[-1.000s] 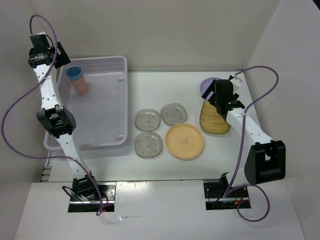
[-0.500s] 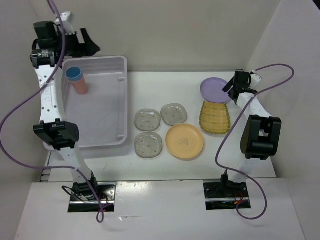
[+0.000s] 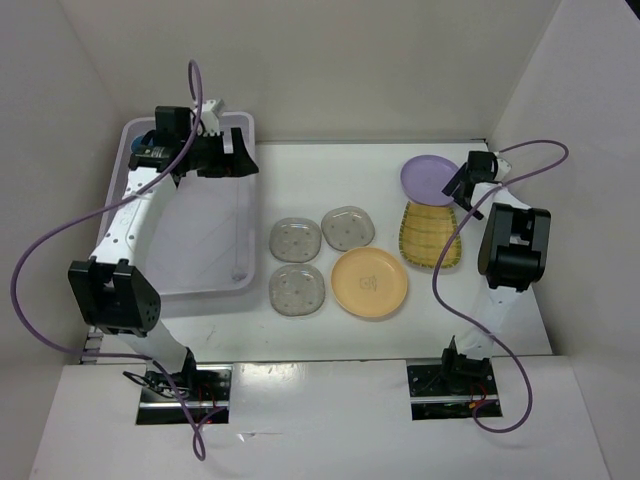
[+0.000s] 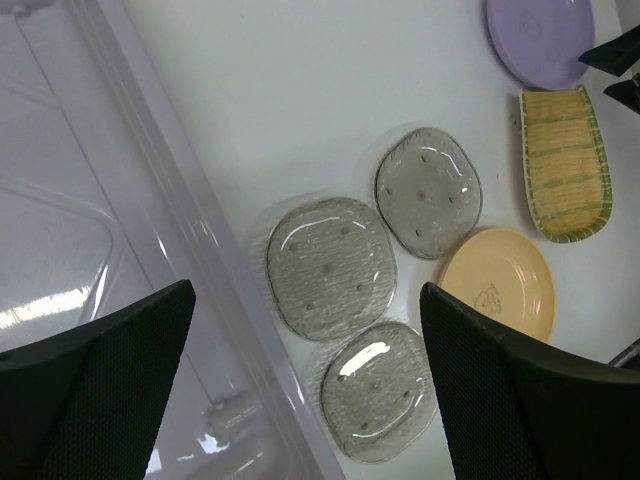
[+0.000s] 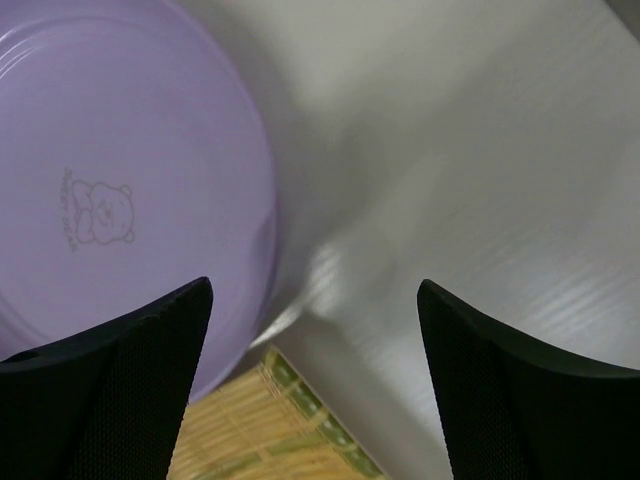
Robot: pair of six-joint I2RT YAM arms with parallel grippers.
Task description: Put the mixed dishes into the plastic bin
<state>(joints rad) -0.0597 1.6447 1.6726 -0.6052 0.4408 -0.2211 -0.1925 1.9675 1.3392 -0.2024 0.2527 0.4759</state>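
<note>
My left gripper (image 3: 238, 158) is open and empty above the far right part of the plastic bin (image 3: 190, 270). A bit of the blue cup (image 3: 148, 139) shows in the bin's far left corner; the salmon cup is hidden by the arm. Three clear speckled saucers (image 4: 332, 265) (image 4: 428, 192) (image 4: 378, 403), the orange-yellow plate (image 3: 369, 282) and the yellow woven plate (image 3: 430, 237) lie on the table. My right gripper (image 3: 461, 191) is open and empty, low beside the right edge of the lavender bowl (image 5: 110, 180), which partly overlaps the woven plate (image 5: 270, 440).
The bin's right wall (image 4: 170, 220) runs close to the left of the saucers. White enclosure walls stand at the back and on both sides. The right arm is folded near the right wall, its purple cable looping beside it.
My left gripper swung from the far left corner, outside the bin, rightward to above the bin's far right part. My right gripper moved from over the woven plate to the lavender bowl's right edge.
</note>
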